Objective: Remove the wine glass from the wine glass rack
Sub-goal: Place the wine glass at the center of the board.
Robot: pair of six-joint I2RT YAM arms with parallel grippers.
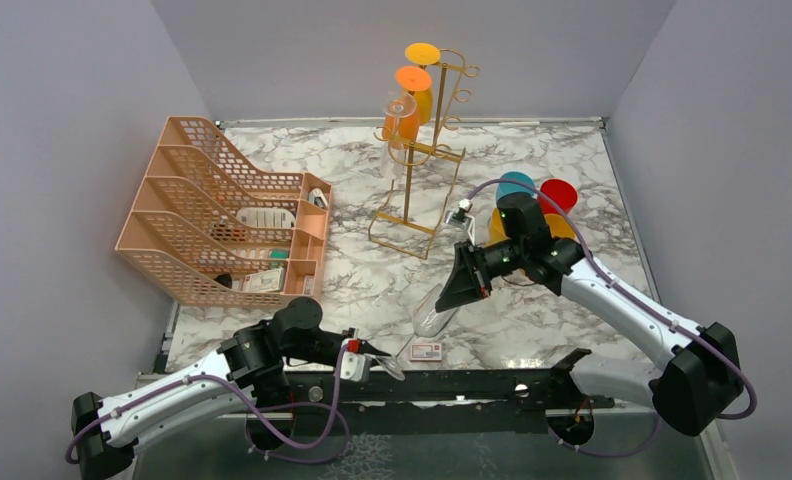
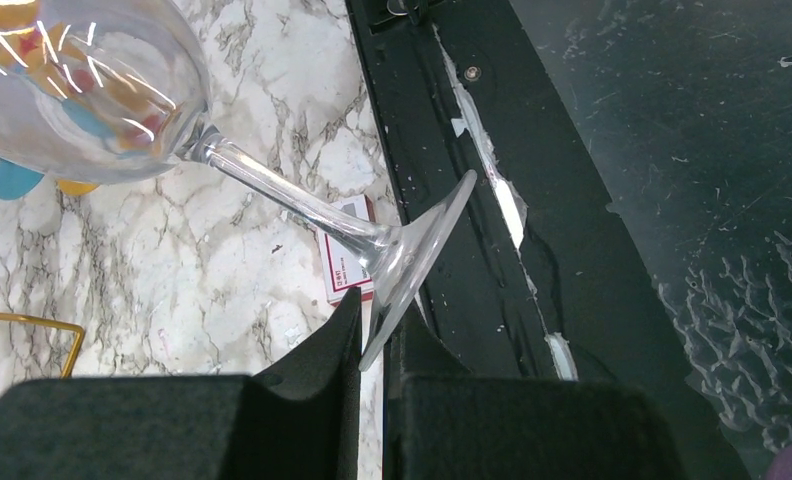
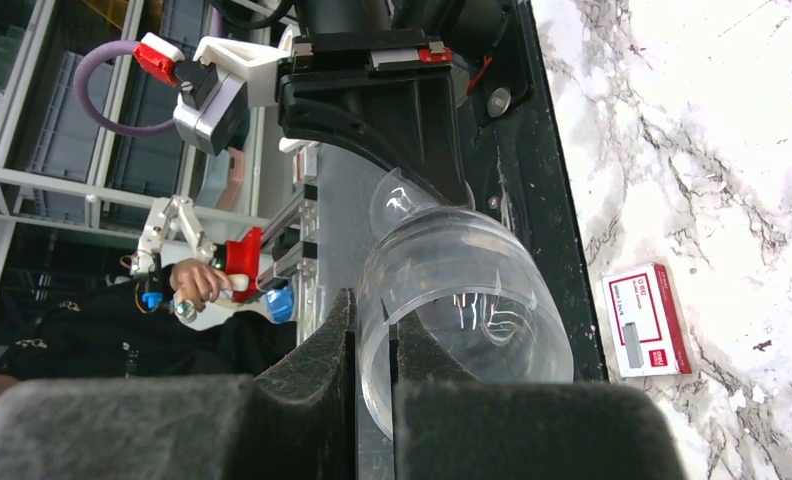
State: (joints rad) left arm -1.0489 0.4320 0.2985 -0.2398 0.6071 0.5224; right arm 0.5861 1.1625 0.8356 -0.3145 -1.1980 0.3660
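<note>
Left gripper (image 2: 372, 335) clamped on the wine glass (image 2: 292, 200) foot; right gripper (image 3: 374, 320) pinched its bowl rim. Seen from overhead, the glass axis ran 7-to-1 o'clock, with the wine glass rack (image 1: 422, 170) at 12, well apart.

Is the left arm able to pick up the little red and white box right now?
Probably not right now. The left gripper is shut on the foot of the wine glass, and the right gripper pinches its rim. The box lies close by, but that gripper is full.
</note>
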